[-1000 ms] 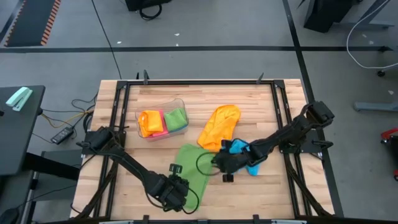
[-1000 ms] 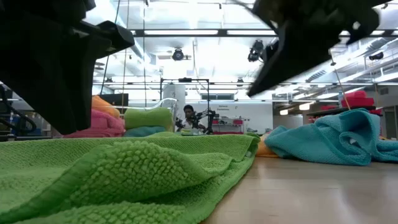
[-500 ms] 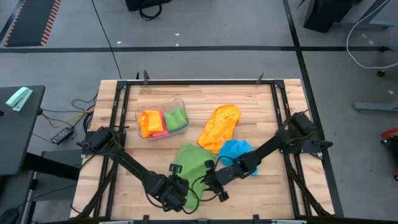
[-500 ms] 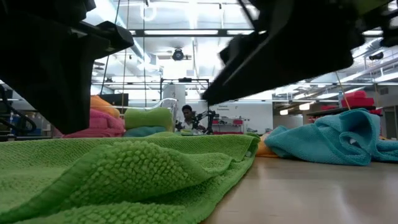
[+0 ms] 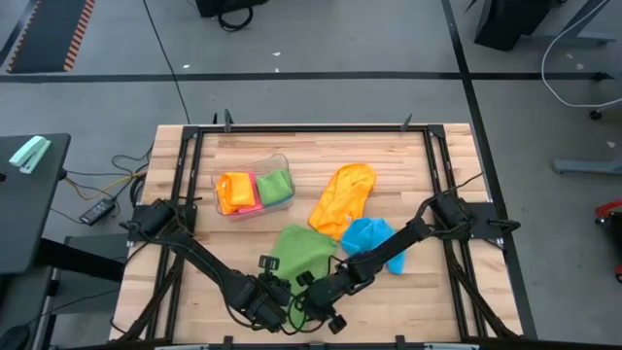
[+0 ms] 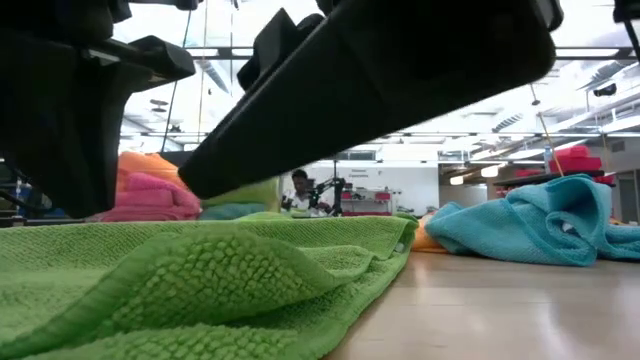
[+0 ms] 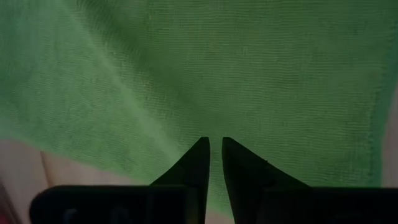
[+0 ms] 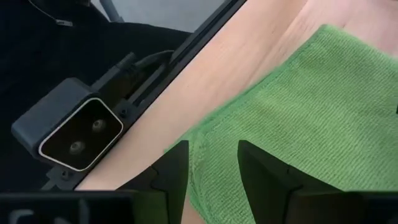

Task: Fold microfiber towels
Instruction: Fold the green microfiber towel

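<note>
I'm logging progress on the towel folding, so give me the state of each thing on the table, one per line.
Green towel: spread flat, unfolded, near edge rumpled.
Blue towel: crumpled heap.
Orange towel: loose, unfolded.
Clear tub: holds folded towels.
Left claw: nearly shut over the green towel.
Right claw: open, straddling the green towel's edge.

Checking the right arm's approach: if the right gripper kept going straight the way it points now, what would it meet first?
Probably the green towel: the right gripper has its fingers apart over that towel's edge near the table's front rim. Depth is unclear.
</note>
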Robot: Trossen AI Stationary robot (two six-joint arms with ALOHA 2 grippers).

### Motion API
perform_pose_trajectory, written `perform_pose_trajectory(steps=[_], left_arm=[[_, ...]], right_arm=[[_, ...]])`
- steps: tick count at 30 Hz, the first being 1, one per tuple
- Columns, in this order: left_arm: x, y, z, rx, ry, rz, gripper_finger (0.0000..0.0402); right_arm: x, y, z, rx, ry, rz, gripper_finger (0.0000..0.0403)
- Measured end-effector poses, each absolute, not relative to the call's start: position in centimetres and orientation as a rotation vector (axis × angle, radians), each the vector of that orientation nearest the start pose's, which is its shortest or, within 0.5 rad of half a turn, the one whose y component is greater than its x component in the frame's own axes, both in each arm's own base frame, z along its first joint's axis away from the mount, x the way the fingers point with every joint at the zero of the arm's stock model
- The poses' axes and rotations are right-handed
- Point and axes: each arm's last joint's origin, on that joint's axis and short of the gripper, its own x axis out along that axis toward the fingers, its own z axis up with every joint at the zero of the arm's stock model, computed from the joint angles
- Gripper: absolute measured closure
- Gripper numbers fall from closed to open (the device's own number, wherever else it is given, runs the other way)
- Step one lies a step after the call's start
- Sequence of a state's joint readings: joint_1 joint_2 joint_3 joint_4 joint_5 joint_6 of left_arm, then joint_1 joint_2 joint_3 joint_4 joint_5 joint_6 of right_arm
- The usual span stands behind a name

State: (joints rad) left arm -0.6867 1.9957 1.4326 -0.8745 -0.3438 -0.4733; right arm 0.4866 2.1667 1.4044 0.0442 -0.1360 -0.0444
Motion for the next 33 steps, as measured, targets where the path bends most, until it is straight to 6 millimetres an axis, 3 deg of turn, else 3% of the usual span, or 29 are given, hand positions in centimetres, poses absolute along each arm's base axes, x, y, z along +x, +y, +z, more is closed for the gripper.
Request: perform_pose_trajectory(steps=[18, 28, 33], left_arm=[[30.0, -23.4, 17.0, 0.294, 1.263, 0.030, 0.0346], [30.0, -23.4, 17.0, 0.294, 1.263, 0.029, 0.0349], [30.0, -23.4, 17.0, 0.294, 1.263, 0.030, 0.0348]], right_arm=[[40.5, 22.0, 11.9, -0.138, 0.724, 0.636, 0.0260], [40.4, 21.9, 11.7, -0.143, 0.752, 0.641, 0.0352], [40.2, 22.1, 11.6, -0.157, 0.755, 0.650, 0.0363]])
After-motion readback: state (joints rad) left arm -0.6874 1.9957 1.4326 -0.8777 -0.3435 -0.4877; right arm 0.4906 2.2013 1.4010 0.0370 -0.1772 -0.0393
